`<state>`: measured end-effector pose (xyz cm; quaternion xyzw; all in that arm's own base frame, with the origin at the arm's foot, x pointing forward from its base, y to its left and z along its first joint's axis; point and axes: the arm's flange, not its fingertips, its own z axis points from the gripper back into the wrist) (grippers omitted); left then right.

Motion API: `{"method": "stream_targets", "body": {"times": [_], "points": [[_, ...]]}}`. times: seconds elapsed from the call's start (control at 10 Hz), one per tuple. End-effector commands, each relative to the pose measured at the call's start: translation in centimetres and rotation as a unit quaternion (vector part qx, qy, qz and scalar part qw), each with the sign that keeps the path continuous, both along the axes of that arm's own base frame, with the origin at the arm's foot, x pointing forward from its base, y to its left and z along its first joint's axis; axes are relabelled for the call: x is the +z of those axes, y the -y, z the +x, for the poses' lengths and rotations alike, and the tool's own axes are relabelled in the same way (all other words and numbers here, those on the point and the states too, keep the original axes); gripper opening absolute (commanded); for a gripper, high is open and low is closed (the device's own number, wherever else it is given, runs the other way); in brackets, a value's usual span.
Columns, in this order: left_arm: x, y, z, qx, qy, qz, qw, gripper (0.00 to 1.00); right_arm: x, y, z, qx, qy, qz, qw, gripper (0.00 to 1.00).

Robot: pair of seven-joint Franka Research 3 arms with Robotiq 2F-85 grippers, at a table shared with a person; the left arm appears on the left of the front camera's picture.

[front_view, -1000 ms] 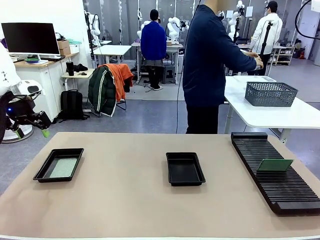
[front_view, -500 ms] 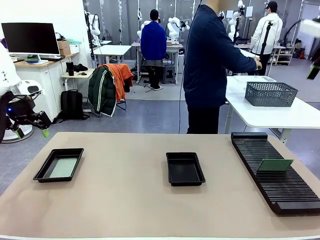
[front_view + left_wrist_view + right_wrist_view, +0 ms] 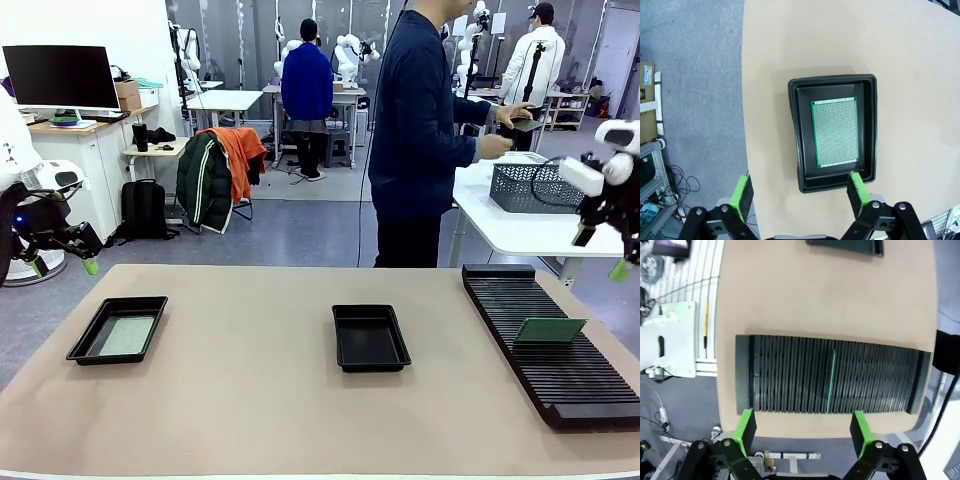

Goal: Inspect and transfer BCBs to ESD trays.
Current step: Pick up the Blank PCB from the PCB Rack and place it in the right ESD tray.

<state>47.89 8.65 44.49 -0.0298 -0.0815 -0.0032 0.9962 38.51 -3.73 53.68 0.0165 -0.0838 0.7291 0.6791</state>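
Observation:
One black ESD tray (image 3: 92, 338) lies at the table's left with a pale green BCB (image 3: 127, 336) flat on its floor. A second ESD tray (image 3: 370, 338) sits bare at the middle. Another BCB (image 3: 549, 330) stands upright in the ribbed rack (image 3: 560, 385) on the right. My left gripper (image 3: 64, 266) hangs open off the table's left edge; its wrist view looks down on the tray (image 3: 795, 135) and BCB (image 3: 835, 132) between its open fingers (image 3: 741, 195). My right gripper (image 3: 600, 253) is open, high above the rack (image 3: 790, 375), whose BCB (image 3: 830, 380) shows edge-on.
A person (image 3: 415, 130) stands beyond the table's far edge, turned toward a white side table holding a grey mesh basket (image 3: 540, 187), hands by the basket. The broad tan tabletop (image 3: 240, 390) lies between the trays. The middle tray's edge (image 3: 845, 245) shows at the right wrist view's top.
My right arm has come down into the front view at the far right, above the rack. The person's hands have moved toward the basket. My left arm has stayed put.

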Motion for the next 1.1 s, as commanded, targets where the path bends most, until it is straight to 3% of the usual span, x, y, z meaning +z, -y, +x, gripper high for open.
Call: {"method": "stream_targets", "body": {"times": [0.0, 0.6, 1.0], "points": [[-0.3, 0.1, -0.1, 0.001, 0.003, 0.0, 1.0, 1.0, -2.9, 1.1, 0.6, 0.016, 0.027, 0.016, 0.999, 1.0], [-0.3, 0.1, -0.1, 0.001, 0.003, 0.0, 1.0, 1.0, -11.2, 2.2, 4.2, -0.027, 0.066, -0.031, 0.997, 1.0], [-0.3, 0.1, -0.1, 0.001, 0.003, 0.0, 1.0, 1.0, -15.6, 1.6, 5.4, -0.055, 0.069, -0.047, 0.995, 1.0]]}}
